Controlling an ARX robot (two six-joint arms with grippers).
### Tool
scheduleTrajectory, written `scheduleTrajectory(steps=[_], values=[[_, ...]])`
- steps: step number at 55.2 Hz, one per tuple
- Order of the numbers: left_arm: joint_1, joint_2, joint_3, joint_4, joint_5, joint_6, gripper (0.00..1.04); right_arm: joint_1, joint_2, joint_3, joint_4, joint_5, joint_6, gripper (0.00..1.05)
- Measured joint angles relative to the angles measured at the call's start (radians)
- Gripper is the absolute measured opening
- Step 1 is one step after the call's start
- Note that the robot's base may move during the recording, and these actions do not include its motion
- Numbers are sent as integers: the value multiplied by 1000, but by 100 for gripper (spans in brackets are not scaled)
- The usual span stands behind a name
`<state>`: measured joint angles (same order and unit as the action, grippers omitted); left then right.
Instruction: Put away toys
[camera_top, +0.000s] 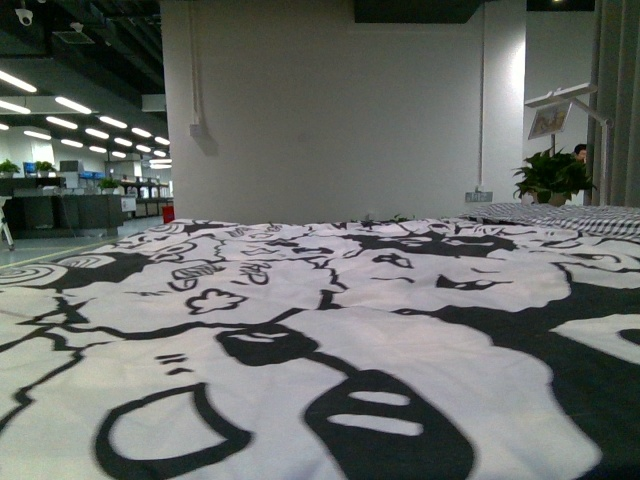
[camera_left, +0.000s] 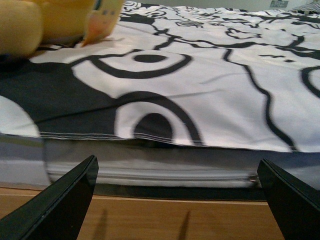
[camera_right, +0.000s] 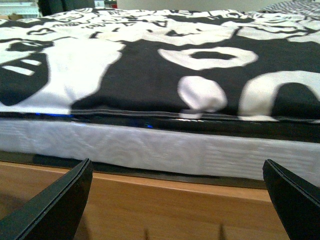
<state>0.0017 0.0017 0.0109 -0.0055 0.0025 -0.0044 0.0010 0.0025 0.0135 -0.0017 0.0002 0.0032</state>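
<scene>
A soft orange-yellow plush toy (camera_left: 47, 22) lies on the black-and-white bedspread (camera_left: 210, 85), showing only in the left wrist view at the picture's top left corner, partly cut off. My left gripper (camera_left: 177, 200) is open and empty, low in front of the bed's edge, well short of the toy. My right gripper (camera_right: 180, 200) is open and empty, also low before the wooden bed frame (camera_right: 165, 205). The front view shows the bedspread (camera_top: 320, 340) but no toy and no arm.
The white mattress side (camera_right: 160, 147) and wooden frame (camera_left: 150, 220) stand right before both grippers. A white wall (camera_top: 340, 110) rises behind the bed. A potted plant (camera_top: 550, 178) stands at the far right, office desks (camera_top: 70, 205) at the far left.
</scene>
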Motion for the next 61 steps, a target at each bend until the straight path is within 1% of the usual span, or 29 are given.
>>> scheduleTrajectory(steps=[61], values=[[-2, -2, 0, 0, -5, 0, 99, 0, 1, 0, 0, -8, 0, 104]])
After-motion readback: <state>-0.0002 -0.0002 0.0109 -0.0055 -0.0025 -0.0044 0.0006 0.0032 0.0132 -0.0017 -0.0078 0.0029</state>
